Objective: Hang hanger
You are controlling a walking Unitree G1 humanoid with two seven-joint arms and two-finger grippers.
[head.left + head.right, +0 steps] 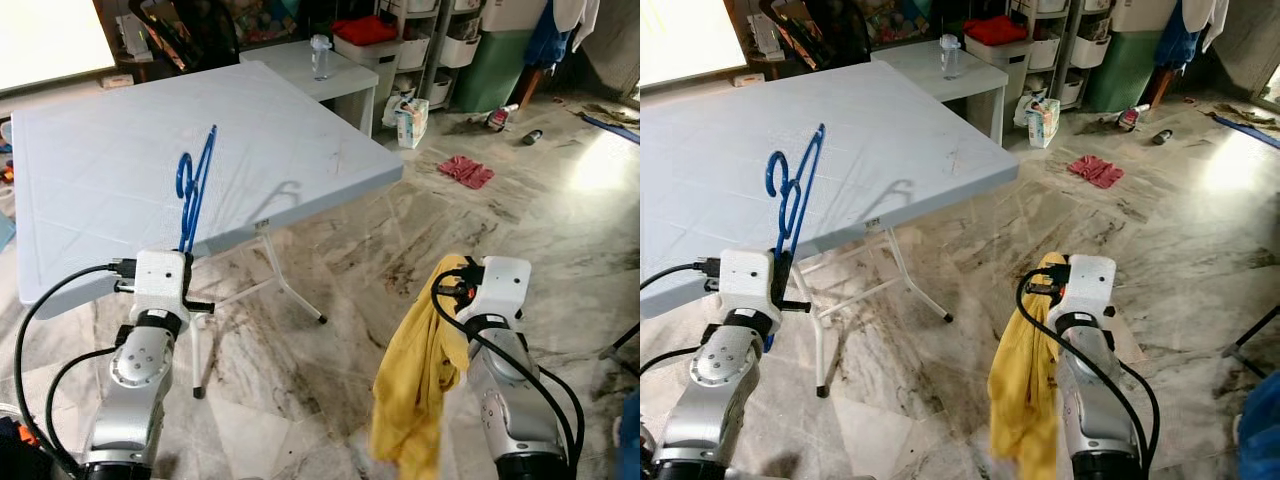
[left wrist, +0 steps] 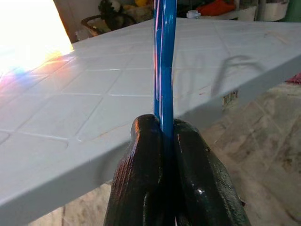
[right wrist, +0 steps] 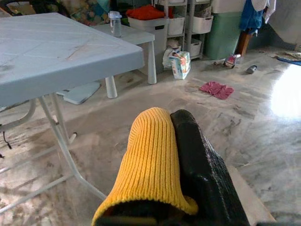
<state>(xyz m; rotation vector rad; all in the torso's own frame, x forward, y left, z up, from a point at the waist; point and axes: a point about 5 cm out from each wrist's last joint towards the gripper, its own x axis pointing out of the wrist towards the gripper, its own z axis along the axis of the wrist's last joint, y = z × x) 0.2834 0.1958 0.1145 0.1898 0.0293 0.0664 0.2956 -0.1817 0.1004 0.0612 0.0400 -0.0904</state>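
Left wrist view: left gripper (image 2: 167, 136) pinches blue hanger (image 1: 195, 185) upright above white table (image 1: 80, 200) edge. Hanger looks thin, stiff, light, slippery; grip low bar. Right gripper (image 3: 171, 122) apparently pinching yellow garment (image 1: 420, 380), soft, hanging toward floor.
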